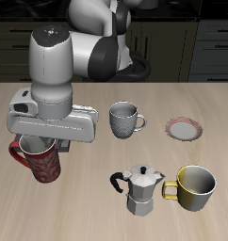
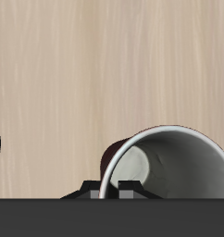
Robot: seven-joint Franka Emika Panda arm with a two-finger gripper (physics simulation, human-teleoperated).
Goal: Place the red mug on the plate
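The table [image 1: 97,99] was surfaced in pale wood-grain laminate, the grain seen running lengthwise in the wrist view. Behind it, dark cabinet fronts [image 1: 205,42] with thin handles were seen. No writing, brand or label could be read on any item.

The red mug [image 1: 40,158], dark red with pale speckles and a light grey inside, was tilted over the table's left side, directly under the end effector [image 1: 39,143]. In the wrist view its pale interior and rim [image 2: 169,167] were seen close up against the dark finger bases. The end effector was closed on the mug's rim.

The plate [image 1: 184,128], white-centred with a reddish-pink rim, lay bare well apart from the red mug, farther back. A grey-white patterned mug [image 1: 123,119] stood upright between them. Nearer the front edge a silver moka pot [image 1: 138,188] stood just beside a yellow mug [image 1: 197,186]
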